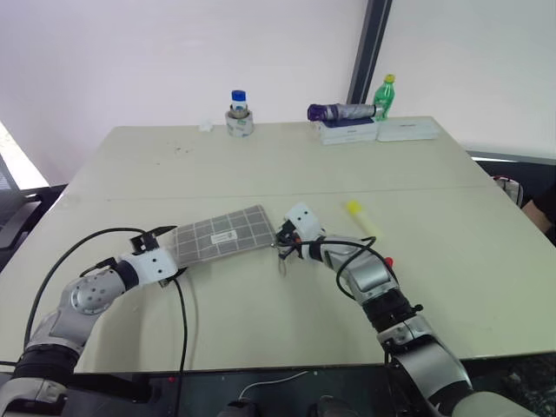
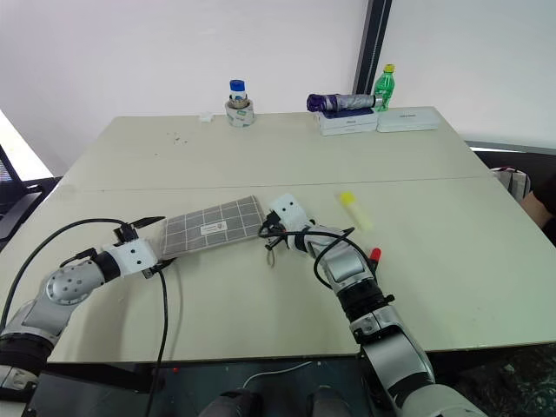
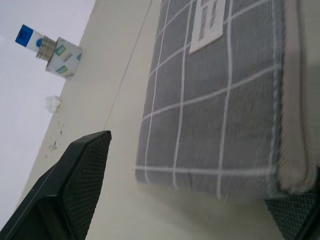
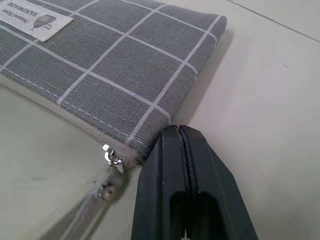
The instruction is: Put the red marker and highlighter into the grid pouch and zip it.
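The flat grey fabric grid pouch (image 1: 221,234) with thin white lines and a small white label lies on the pale beige tabletop (image 1: 261,165) between the two arms. The left gripper (image 1: 162,246) has its jaws spread wide at the pouch's near-left end, one black finger on either side of that corner without pressing it. The right gripper (image 4: 183,150) has its jaws pressed together with nothing between them, tips touching the pouch's opposite corner, just beside the silver zipper pull (image 4: 111,159) and its grey strap.

Judging by how things lie, the task has barely begun: neither pen is in the pouch. The chunky pale-yellow highlighter (image 1: 361,215) with its brighter cap lies on the tabletop a little beyond the right jaws, and a red tip, probably the short red marker (image 2: 375,254), peeks out beside the right forearm, behind those jaws. Whether the zipper stands open cannot be told. Opening the pouch, both insertions and the zipping look to be left.

The tabletop is large and matte, with a seam across its middle and a few dark specks. Well beyond both jaws stand a blue-capped jar (image 1: 239,114), a folded purple umbrella (image 1: 340,111) on flat white boxes (image 1: 347,130), and a green bottle (image 1: 385,95). Behind is a white wall with a dark upright post.
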Available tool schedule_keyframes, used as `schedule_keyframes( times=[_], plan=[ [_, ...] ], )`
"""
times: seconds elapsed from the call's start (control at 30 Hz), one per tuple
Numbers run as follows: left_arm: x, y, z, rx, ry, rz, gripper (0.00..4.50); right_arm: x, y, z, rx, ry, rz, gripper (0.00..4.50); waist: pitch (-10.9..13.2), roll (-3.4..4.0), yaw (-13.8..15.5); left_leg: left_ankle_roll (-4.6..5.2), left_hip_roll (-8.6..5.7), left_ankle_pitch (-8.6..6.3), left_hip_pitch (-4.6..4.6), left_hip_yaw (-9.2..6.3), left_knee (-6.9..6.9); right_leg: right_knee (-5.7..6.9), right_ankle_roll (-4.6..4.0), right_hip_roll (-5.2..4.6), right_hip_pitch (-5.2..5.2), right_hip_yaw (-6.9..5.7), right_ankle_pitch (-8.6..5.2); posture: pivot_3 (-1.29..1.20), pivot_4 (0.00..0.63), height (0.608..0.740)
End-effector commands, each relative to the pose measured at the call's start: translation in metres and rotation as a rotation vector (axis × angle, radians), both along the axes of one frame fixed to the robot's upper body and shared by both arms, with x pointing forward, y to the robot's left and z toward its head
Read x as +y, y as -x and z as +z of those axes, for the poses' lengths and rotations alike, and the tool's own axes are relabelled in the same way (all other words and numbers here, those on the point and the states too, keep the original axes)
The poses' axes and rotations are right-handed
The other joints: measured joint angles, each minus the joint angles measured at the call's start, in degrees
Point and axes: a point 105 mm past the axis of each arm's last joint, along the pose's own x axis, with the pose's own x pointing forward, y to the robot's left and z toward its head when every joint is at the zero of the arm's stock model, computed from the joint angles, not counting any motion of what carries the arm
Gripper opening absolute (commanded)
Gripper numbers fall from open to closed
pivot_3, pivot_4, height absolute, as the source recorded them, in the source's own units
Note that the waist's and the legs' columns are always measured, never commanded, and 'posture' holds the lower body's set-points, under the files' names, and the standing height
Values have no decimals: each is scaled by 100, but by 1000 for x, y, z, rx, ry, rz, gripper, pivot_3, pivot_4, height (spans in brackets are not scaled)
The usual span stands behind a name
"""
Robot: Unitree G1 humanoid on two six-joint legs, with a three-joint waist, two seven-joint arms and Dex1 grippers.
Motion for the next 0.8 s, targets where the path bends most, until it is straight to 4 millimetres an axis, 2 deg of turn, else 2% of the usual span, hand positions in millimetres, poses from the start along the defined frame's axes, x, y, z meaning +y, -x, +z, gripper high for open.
schedule_keyframes(
  times=[0.03, 0.37, 0.5, 0.67, 0.73, 0.8],
  plan=[
    [-10, 4, 2, -4, -5, -55, 4500, 6, -2, 20, -74, -11, 25, 23, 0, 0, -5, 0, 0, 0, 0, 0, 0, 0, 0, 0, 0, 0, 0, 0, 150, 740],
    [-6, 12, 7, 9, -18, -88, 4500, -1, -3, 19, -77, -3, 9, 23, 0, 0, -23, 0, 1, 0, 0, 0, -2, 2, 0, 1, -3, 1, 0, 0, 150, 740],
    [-11, 15, 15, -1, 15, -119, 4500, -2, -3, 20, -78, -7, 3, 23, 0, 0, -22, 0, 1, 0, 0, 0, -2, 2, 0, 1, -3, 1, 0, 0, 150, 740],
    [-18, 18, 15, 14, 41, -151, 4500, -2, -3, 19, -78, -5, -2, 23, 0, 0, -21, 0, 1, 0, 0, 0, -2, 3, 0, 0, -3, 1, 0, 0, 150, 740],
    [-20, 20, 16, 14, 47, -165, 3968, -3, -3, 19, -78, -6, -2, 0, 0, 0, -22, 0, 1, 0, 0, 0, -1, 3, 0, 0, -3, 2, 0, 0, 150, 740],
    [-22, 21, 17, 18, 65, -175, 3151, -3, -3, 19, -79, -6, -3, 0, 0, 0, -22, -1, 1, 0, 0, 0, -2, 3, 0, 1, -3, 2, 0, 0, 150, 740]
  ],
)
